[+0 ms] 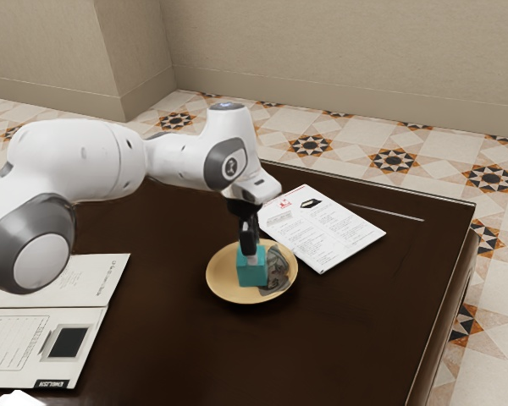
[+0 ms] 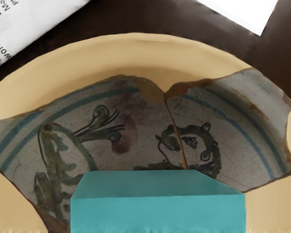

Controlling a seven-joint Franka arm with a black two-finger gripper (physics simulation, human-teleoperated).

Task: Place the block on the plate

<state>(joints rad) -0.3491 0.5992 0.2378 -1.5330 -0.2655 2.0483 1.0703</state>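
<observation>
Brown bench (image 1: 339, 338), tan plate (image 1: 223, 283) on it, painted patch (image 1: 278, 269) toward the plate's three o'clock in the exterior view. The teal block (image 1: 252, 272) is over the plate's middle, my gripper's (image 1: 251, 259) jaws apparently clamping it; carrying looks done, settling and release remain.

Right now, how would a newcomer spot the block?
On the dark table, find the round tan plate. Over it, below the claw, is the block: plain teal, boxy, unlike the flat painted pottery piece in the plate.

Dark brown table (image 1: 322, 355), tan plate (image 1: 222, 276), printed sheet (image 1: 326, 233) near it, open booklet (image 1: 17, 340)
</observation>
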